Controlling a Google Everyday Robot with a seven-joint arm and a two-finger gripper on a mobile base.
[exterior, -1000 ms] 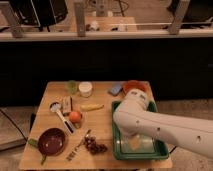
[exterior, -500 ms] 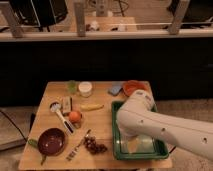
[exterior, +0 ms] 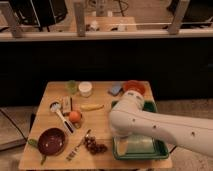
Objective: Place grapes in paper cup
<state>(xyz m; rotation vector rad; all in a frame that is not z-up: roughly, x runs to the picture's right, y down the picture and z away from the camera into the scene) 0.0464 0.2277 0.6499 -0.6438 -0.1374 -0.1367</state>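
Note:
The grapes (exterior: 95, 146), a small dark red-purple bunch, lie on the wooden table (exterior: 102, 120) near its front edge. The paper cup (exterior: 85, 88) is white and stands upright at the back of the table, beside a small green cup (exterior: 72, 86). My white arm (exterior: 150, 125) reaches in from the right and bends over the left part of a green tray (exterior: 159, 153). My gripper is hidden at the arm's end, above the tray and just right of the grapes. It is far from the paper cup.
An orange fruit (exterior: 75, 116), a banana (exterior: 92, 106), a dark red bowl (exterior: 52, 141), an orange bowl (exterior: 134, 87), a blue sponge (exterior: 115, 89) and utensils (exterior: 62, 116) also sit on the table. A dark counter front stands behind it.
My arm has shifted slightly to the left and toward the table's front, over the tray. The grapes, the cup and the other things have not moved.

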